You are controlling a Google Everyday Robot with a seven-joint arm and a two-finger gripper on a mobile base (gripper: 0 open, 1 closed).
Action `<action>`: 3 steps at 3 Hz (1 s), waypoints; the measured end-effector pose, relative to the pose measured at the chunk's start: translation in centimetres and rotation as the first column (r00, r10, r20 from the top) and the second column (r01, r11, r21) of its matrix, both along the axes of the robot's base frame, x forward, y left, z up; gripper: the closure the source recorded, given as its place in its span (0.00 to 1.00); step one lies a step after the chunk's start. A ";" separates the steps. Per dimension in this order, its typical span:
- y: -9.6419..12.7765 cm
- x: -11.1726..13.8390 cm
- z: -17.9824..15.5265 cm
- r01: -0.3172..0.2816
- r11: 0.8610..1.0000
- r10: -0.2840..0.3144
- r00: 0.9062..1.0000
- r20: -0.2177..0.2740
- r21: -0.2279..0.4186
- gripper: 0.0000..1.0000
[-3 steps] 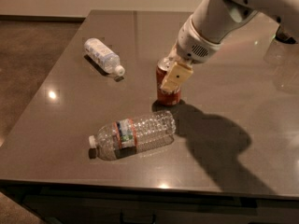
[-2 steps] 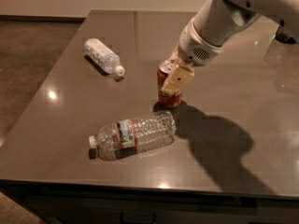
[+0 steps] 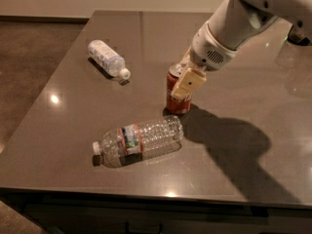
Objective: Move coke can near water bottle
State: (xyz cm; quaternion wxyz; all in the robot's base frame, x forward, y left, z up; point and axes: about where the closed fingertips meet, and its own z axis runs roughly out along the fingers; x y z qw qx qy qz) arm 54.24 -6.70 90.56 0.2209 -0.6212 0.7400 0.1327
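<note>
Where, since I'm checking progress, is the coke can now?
In the camera view, the coke can stands upright near the middle of the table, at the gripper, just beyond the base end of the water bottle lying on its side.

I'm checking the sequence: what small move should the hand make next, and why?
Probably lift the hand straight up off the small red aluminium coke can: it stands upright on the table, already close beside the large clear ribbed plastic water bottle lying on its side.
</note>
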 end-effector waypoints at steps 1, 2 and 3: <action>-0.5 -0.3 -0.2 0.010 1.000 -0.010 1.000 -0.019 0.010 0.08; -0.4 -0.4 -0.2 0.008 1.000 -0.008 1.000 -0.018 0.009 0.00; -0.4 -0.4 -0.2 0.008 1.000 -0.008 1.000 -0.018 0.009 0.00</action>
